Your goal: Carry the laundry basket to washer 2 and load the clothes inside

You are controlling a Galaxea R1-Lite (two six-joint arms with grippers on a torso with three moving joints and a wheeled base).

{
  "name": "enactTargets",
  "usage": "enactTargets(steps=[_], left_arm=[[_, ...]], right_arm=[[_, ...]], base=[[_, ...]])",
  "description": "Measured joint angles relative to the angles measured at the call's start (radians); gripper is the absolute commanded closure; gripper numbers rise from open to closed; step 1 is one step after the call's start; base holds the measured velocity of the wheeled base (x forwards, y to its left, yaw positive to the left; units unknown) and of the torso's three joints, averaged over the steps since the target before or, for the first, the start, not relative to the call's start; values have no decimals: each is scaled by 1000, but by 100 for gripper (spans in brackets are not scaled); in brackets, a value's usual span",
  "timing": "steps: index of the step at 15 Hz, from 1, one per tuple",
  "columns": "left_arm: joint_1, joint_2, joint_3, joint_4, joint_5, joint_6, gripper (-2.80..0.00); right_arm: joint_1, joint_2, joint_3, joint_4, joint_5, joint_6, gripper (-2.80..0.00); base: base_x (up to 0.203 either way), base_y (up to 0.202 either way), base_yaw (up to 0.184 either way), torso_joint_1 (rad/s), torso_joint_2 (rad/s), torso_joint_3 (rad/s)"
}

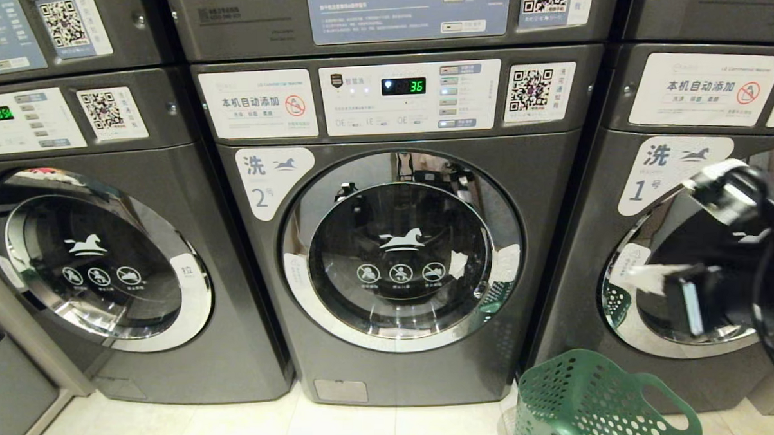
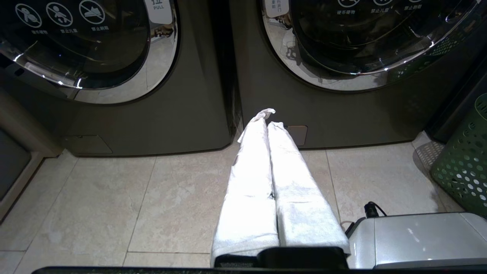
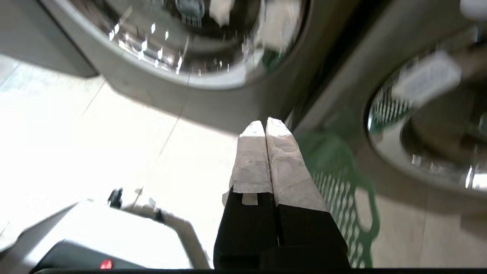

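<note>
Three big grey washers stand in a row on the pale tile floor (image 1: 240, 428). The middle one is washer 2 (image 1: 401, 243), with a "2" on its front, and its round door (image 1: 401, 252) is shut. The green laundry basket (image 1: 593, 400) sits on the floor just in front of the gap between washer 2 and the washer to its right (image 1: 677, 233); no clothes can be seen in it. The right gripper (image 3: 265, 127) is up in the air above the basket, its two fingers pressed together and holding nothing. The left gripper (image 2: 266, 118) hangs low over the floor before washer 2, also squeezed together and empty.
</note>
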Motion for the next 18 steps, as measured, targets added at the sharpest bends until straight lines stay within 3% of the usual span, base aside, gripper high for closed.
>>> enactTargets(steps=[1, 4, 7, 10, 11, 15, 18], left_arm=[[0, 0, 0, 0, 0, 0, 0], [0, 0, 0, 0, 0, 0, 0], [0, 0, 0, 0, 0, -1, 0], [0, 0, 1, 0, 0, 0, 0], [0, 0, 1, 0, 0, 0, 0], [0, 0, 0, 0, 0, 0, 0], [0, 0, 0, 0, 0, -1, 0]], right_arm=[[-34, -96, 96, 2, 40, 8, 0], [-248, -377, 382, -33, 242, -1, 0], [-421, -650, 599, -51, 433, -109, 0], [-502, -859, 701, -28, 565, -199, 0], [-502, -894, 719, -30, 564, -212, 0], [-360, -992, 731, 2, 381, -214, 0], [-365, -1125, 728, 10, 349, -201, 0]], base=[[0, 0, 0, 0, 0, 0], [0, 0, 0, 0, 0, 0], [0, 0, 0, 0, 0, 0], [0, 0, 0, 0, 0, 0], [0, 0, 0, 0, 0, 0], [0, 0, 0, 0, 0, 0], [0, 0, 0, 0, 0, 0]])
